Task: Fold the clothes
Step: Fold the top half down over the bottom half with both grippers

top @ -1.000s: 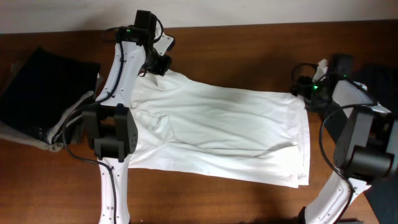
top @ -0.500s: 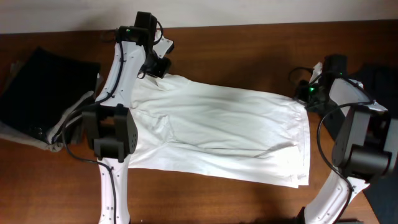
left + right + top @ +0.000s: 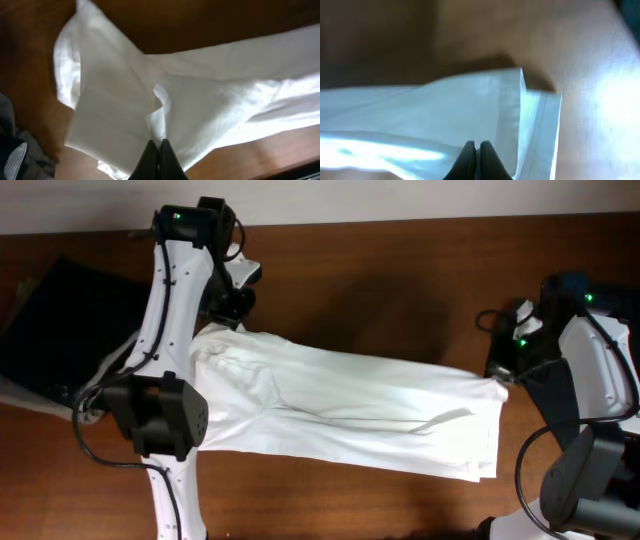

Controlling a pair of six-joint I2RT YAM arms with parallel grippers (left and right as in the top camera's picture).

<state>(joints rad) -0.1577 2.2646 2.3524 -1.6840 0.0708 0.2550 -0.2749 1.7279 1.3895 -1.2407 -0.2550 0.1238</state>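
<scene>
Dark shirt (image 3: 55, 320) lies in a heap at the table's (image 3: 380, 270) left end, not involved in this step.

Left gripper (image 3: 156, 146): fingers pressed together, pinching a fold of the white shirt (image 3: 340, 405) at its collar end. The cloth hangs from the pinch in loose pleats.

White shirt: stretched lengthwise across the middle of the table between the two arms, its near edge flat on the wood and its far edge drawn up at both ends. A long crease runs along the body.

Right gripper (image 3: 475, 147): fingers pressed together on the hem corner, with the layered hem edges just beside the tips.

Assessment: a lengthwise fold appears to be in hand. Recommended:
- Carry both ends toward the near edge at matched height and pace.
- Keep the span lightly taut so the thin cloth does not sag or slip.
- Watch that the loose sleeve at the left does not tuck under crooked.
- Let go only once the edges lie aligned.
</scene>
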